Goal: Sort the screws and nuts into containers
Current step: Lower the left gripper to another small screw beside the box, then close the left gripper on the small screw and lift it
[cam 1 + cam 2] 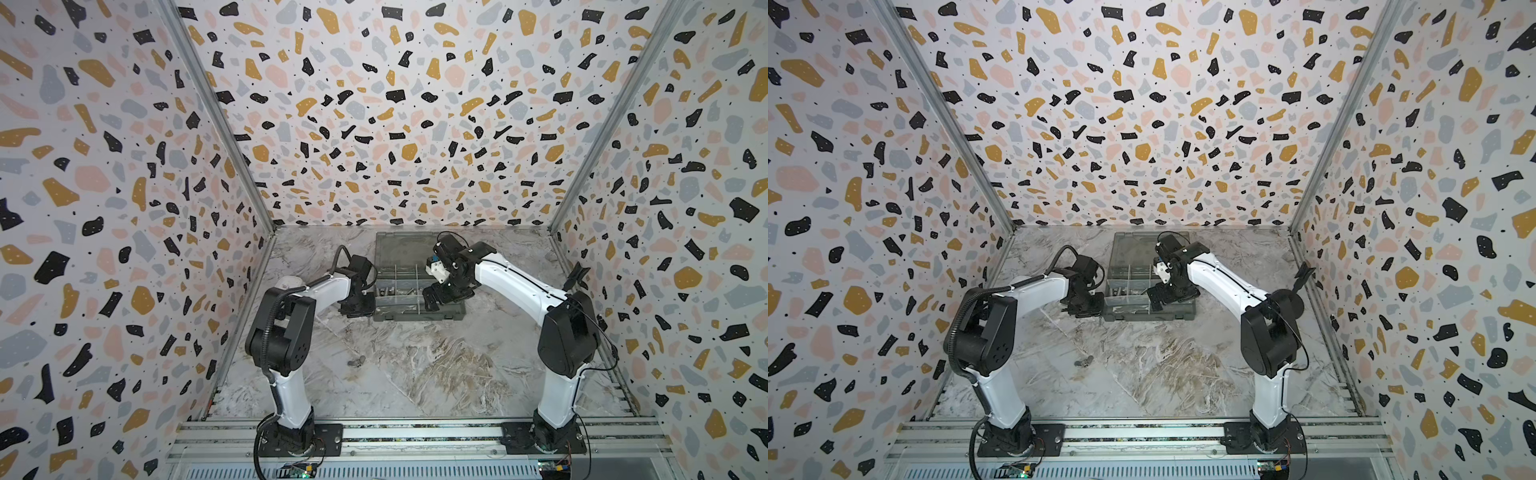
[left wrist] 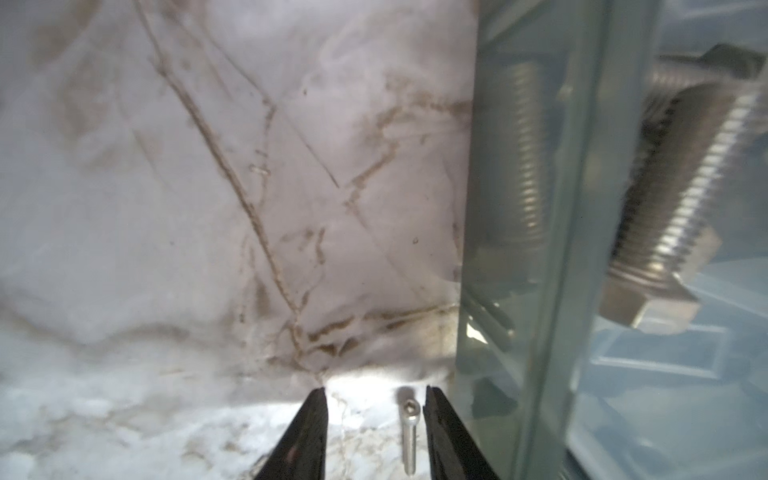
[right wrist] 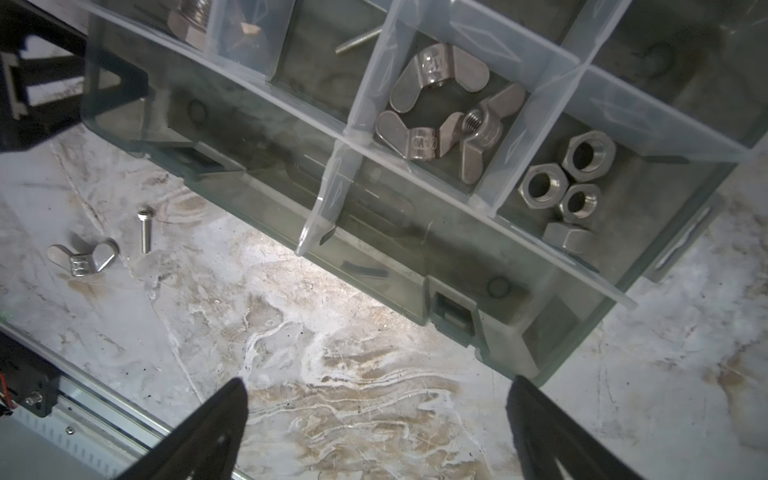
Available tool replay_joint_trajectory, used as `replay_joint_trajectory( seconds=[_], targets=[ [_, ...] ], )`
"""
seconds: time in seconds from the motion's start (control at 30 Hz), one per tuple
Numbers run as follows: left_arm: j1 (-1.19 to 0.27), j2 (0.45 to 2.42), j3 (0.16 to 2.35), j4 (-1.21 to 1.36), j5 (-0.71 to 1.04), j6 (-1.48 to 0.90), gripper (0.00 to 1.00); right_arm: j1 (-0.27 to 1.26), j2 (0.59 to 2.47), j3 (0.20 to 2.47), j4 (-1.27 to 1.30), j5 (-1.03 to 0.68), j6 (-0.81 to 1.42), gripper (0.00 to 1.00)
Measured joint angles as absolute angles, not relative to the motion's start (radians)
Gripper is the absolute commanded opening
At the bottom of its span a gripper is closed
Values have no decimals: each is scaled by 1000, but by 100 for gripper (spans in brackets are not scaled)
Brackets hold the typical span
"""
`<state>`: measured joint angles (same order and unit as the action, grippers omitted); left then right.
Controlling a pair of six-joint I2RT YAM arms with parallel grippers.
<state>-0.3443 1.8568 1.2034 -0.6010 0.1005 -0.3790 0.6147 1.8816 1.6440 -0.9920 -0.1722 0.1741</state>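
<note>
A small silver screw point(image 2: 409, 419) lies on the marble table between the fingertips of my left gripper point(image 2: 376, 399). The jaws stand a little apart, and the screw lies close to the fingertip nearer the box. This gripper point(image 1: 355, 307) is low at the left wall of the grey organiser box point(image 1: 415, 316). My right gripper point(image 3: 378, 395) is open and empty above the table at the box's front; in a top view it point(image 1: 1156, 297) hangs over the box. The containers hold wing nuts point(image 3: 440, 108), hex nuts point(image 3: 561, 183) and large bolts point(image 2: 685, 187).
A loose wing nut point(image 3: 83, 257) and a second small screw point(image 3: 144, 230) lie on the table in front of the box; the nut point(image 1: 355, 362) shows in both top views. The box lid lies open toward the back wall. Patterned walls enclose the table.
</note>
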Motion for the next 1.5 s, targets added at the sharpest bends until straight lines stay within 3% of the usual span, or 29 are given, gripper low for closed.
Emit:
replay_joint_trajectory(
  seconds=[0.8, 0.93, 1.07, 1.27, 1.5],
  targets=[
    [-402, 1844, 1162, -587, 80, -408, 36, 599, 1818, 1569, -986, -169, 173, 98],
    [-402, 1847, 1162, -579, 73, -407, 30, 596, 1816, 1564, -982, -169, 173, 98],
    [-402, 1852, 1162, -573, 64, -404, 15, 595, 1816, 1562, -980, -168, 173, 98],
    [-403, 1855, 1162, -569, 59, -398, 3, 595, 1816, 1562, -979, -169, 173, 98],
    [-403, 1864, 1187, -599, 49, -376, 2, 593, 1816, 1562, -979, -169, 173, 98]
  ],
)
